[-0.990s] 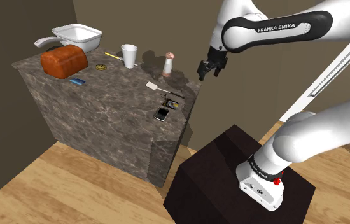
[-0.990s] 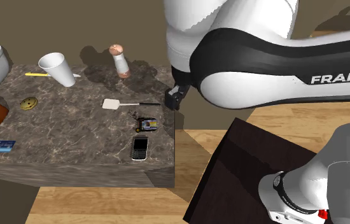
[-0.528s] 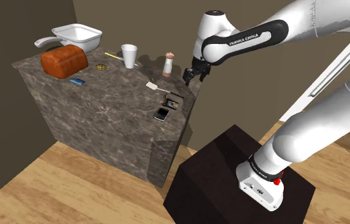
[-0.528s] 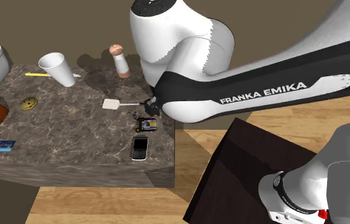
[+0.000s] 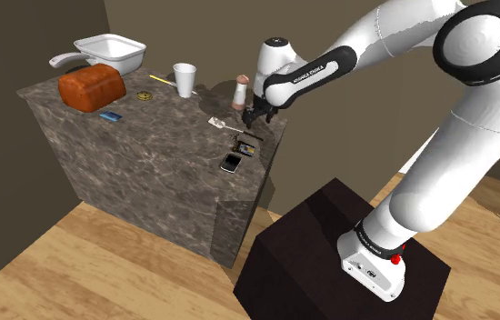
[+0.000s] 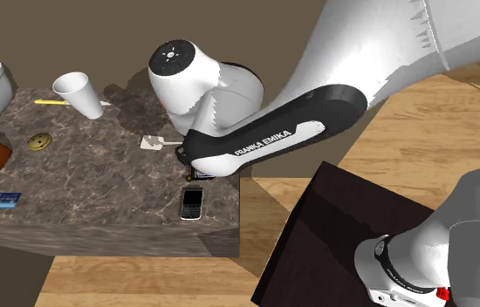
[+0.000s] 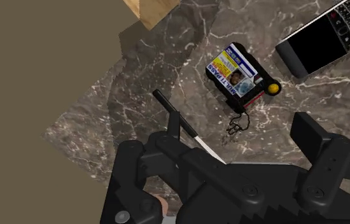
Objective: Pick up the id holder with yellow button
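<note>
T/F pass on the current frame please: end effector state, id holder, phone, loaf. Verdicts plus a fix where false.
1. The end effector is open and holds nothing. True.
2. The id holder lies flat on the counter, clear of the fingers. True.
3. The phone lies on top of the id holder. False: it lies beside it, not touching.
4. The brown loaf sits right next to the id holder. False: it is at the counter's other end, by the white pan.

Olive-brown walls (image 5: pixel 21 36), light wooden plank floor (image 5: pixel 85 273), dark veined marble counter (image 5: pixel 157 164) set against the corner
</note>
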Available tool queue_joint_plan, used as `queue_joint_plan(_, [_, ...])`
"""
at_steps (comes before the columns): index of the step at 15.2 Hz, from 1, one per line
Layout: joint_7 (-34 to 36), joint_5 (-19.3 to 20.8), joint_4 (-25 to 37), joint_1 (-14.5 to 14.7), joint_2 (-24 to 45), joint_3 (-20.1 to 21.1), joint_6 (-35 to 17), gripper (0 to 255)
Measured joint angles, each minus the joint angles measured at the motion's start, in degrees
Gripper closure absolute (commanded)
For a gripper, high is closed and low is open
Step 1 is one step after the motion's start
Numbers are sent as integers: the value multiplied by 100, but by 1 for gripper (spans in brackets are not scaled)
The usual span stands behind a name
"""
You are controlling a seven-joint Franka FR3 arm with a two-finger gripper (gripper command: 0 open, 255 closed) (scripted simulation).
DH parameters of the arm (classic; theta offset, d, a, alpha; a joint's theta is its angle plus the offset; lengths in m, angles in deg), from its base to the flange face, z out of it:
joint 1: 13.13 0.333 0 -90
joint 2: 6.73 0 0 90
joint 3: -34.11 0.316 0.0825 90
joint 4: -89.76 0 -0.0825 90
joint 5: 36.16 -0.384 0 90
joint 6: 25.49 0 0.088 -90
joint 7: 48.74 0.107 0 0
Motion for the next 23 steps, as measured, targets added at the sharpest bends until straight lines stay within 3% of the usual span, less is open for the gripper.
queue_joint_plan(10, [610, 512, 1820, 252, 2196, -199, -463, 0])
queue_joint_plan(18, [810, 662, 1988, 334, 2740, -311, -843, 0])
queue_joint_plan(19, [820, 667, 1993, 338, 2761, -315, -857, 255])
queue_joint_plan(23, [830, 672, 1996, 341, 2770, -324, -867, 255])
